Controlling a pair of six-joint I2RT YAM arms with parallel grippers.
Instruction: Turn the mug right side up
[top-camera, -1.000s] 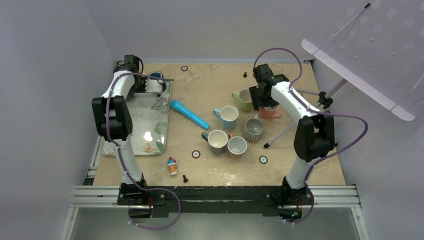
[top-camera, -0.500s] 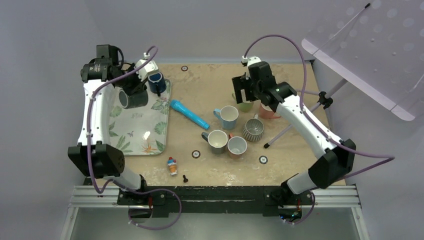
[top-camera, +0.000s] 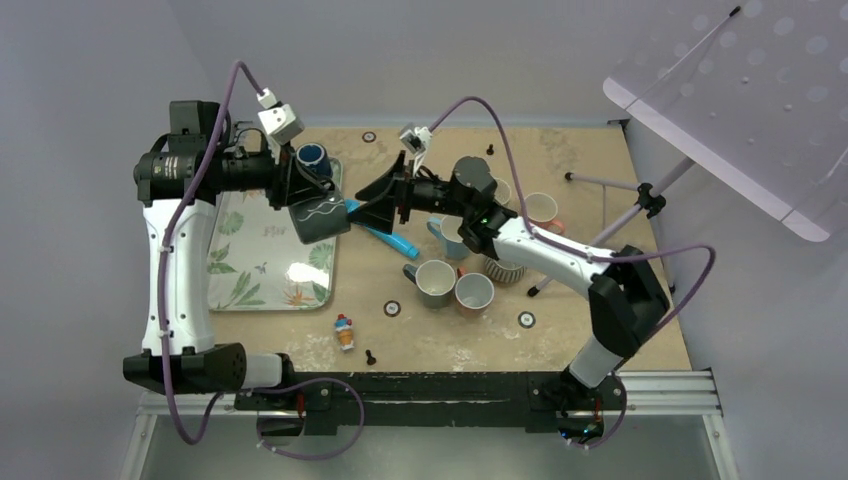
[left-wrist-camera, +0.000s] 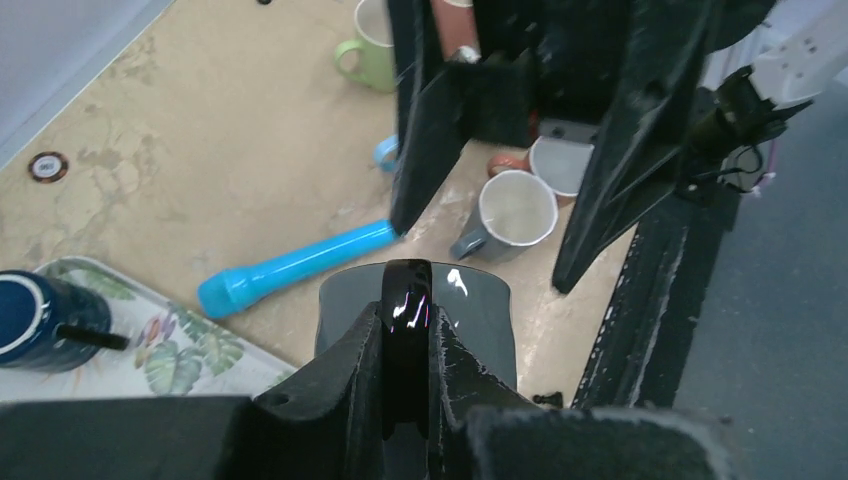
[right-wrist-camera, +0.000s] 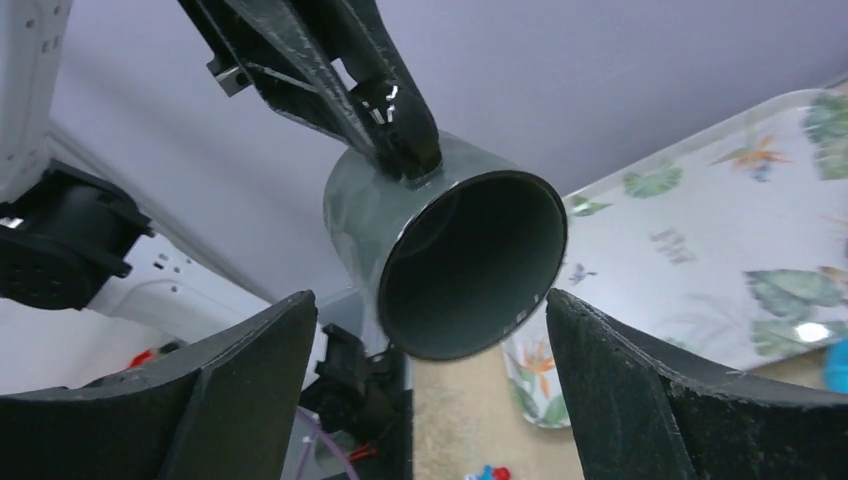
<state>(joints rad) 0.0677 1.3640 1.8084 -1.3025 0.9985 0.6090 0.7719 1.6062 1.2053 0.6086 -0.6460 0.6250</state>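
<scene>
Mug (top-camera: 318, 220), dark grey, held aloft on its side beside tray (top-camera: 235, 275), mouth facing my right gripper (top-camera: 378, 205). My left gripper (left-wrist-camera: 405, 325) clamped on mug handle. Right fingers (right-wrist-camera: 640, 400) spread wide, empty, flanking mouth, apart from rim. Underneath: blue torch (left-wrist-camera: 295, 268). Count: one navy mug (top-camera: 313, 157) on tray; five mugs (top-camera: 435, 282) and one ribbed cup (top-camera: 508, 262) on tabletop (top-camera: 573, 337).

Your right gripper's (top-camera: 365, 207) spread right at the grey mug's (top-camera: 318, 218) mouth, gap between them open; blue torch (top-camera: 395, 240) and cups (top-camera: 436, 282) crowd the counter (top-camera: 573, 337) below the mug.
</scene>
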